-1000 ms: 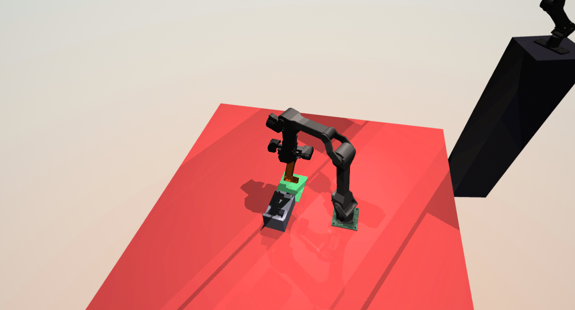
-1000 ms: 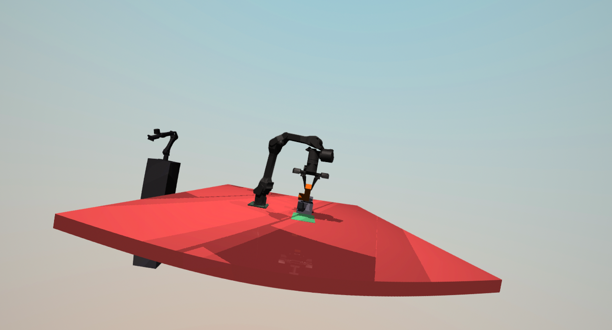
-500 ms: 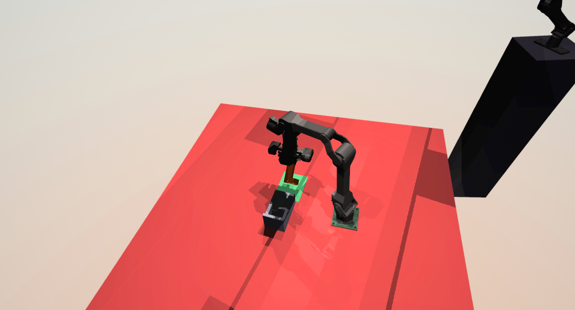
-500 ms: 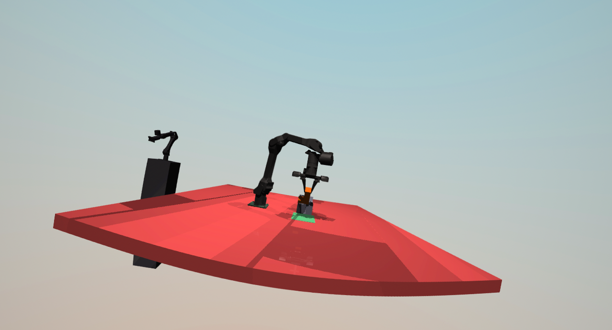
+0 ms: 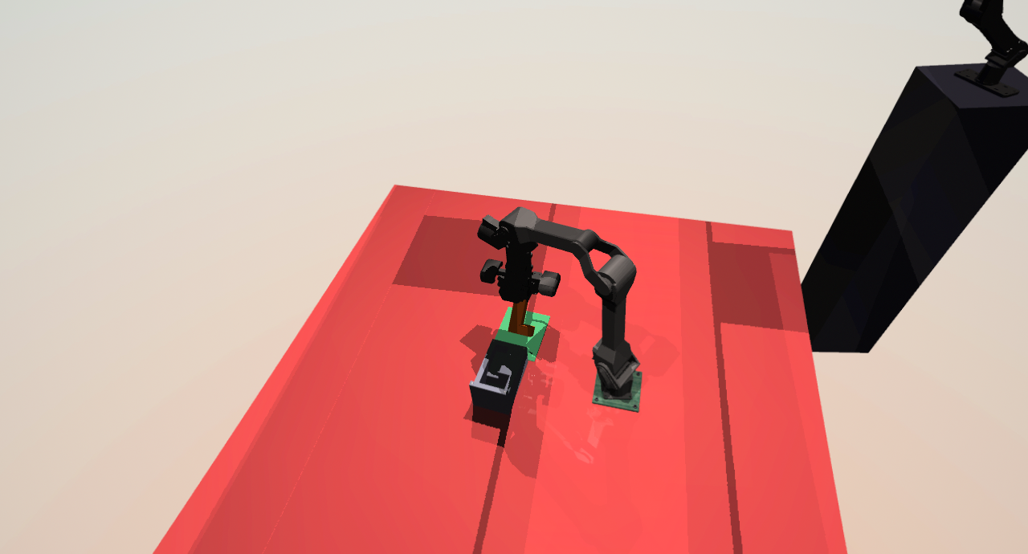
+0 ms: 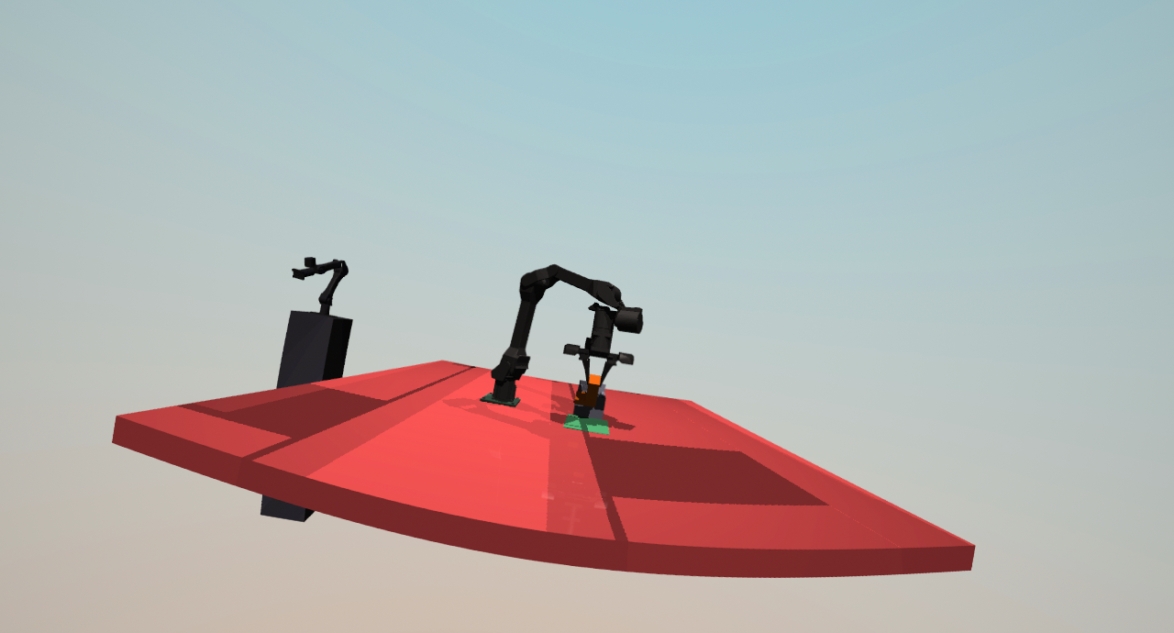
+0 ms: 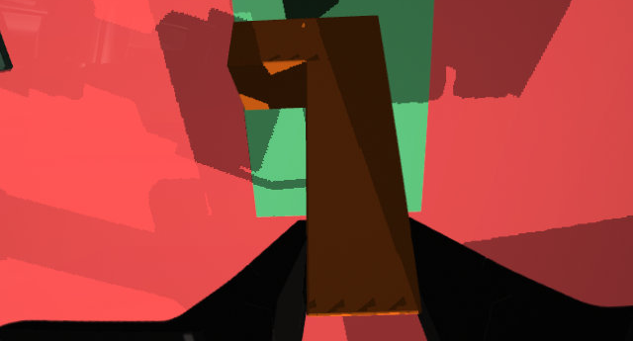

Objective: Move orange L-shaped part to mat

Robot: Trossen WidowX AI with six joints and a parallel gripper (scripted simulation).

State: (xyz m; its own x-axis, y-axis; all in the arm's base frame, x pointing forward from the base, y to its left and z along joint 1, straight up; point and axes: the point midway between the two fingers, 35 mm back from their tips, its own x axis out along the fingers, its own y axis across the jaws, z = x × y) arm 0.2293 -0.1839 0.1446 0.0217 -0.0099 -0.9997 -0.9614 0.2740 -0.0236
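Note:
The orange L-shaped part (image 5: 517, 319) (image 6: 587, 396) (image 7: 353, 158) hangs steeply from my gripper (image 5: 518, 303) (image 6: 594, 381) (image 7: 353, 230), with its L-shaped end lowest. The gripper points down and is shut on the straight end, with a finger on each side. The part is over the green mat (image 5: 540, 322) (image 6: 574, 423) (image 7: 415, 183); the gap under its L-shaped end is hard to judge. The part looks dark brown in shade. The grey tray (image 5: 493, 398) stands against the mat's near side in the top view, partly in shadow, and its visible pocket is empty.
My arm's base plate (image 5: 629, 400) (image 6: 501, 400) stands beside the tray and mat on the red table (image 5: 402, 407) (image 6: 459, 473). A second arm (image 5: 995, 33) (image 6: 332, 288) stands on a tall dark pedestal (image 5: 905, 191) (image 6: 307, 346) beyond the table edge.

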